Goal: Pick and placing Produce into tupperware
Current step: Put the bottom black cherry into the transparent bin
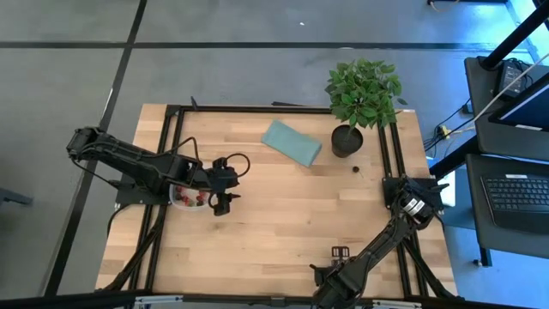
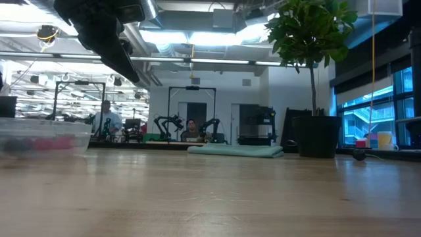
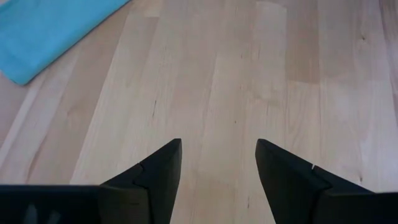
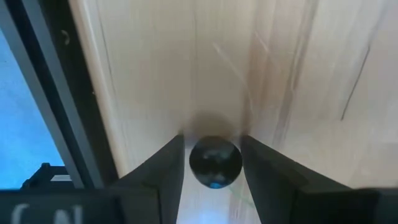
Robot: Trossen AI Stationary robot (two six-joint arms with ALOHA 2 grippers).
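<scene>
High view puts the left gripper (image 1: pixel 225 202) just beside the tupperware (image 1: pixel 187 197), which sits near the table's (image 1: pixel 283 223) left edge with red and dark produce (image 1: pixel 190 198) inside. Left wrist view shows its 2 fingers (image 3: pixel 155 174) spread apart over bare wood with nothing between them. The right gripper (image 4: pixel 214 163) sits by the table's near edge frame; a dark berry (image 4: pixel 215 162) lies between its fingers, though whether they pinch it I cannot tell.
</scene>
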